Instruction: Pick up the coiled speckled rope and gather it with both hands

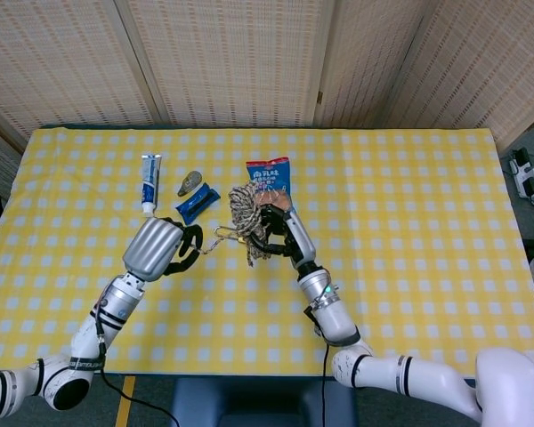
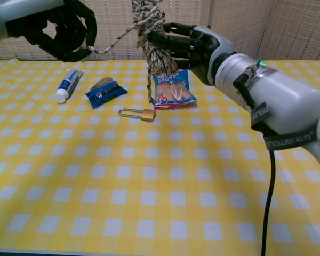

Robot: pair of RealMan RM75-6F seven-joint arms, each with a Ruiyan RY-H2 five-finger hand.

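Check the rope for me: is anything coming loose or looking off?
The speckled rope is partly unwound: the right hand grips the coil, while one strand stretches across to the left hand. A loose tail dangles below.

"ENGWEI" on right arm strap [image 2: 277, 140]
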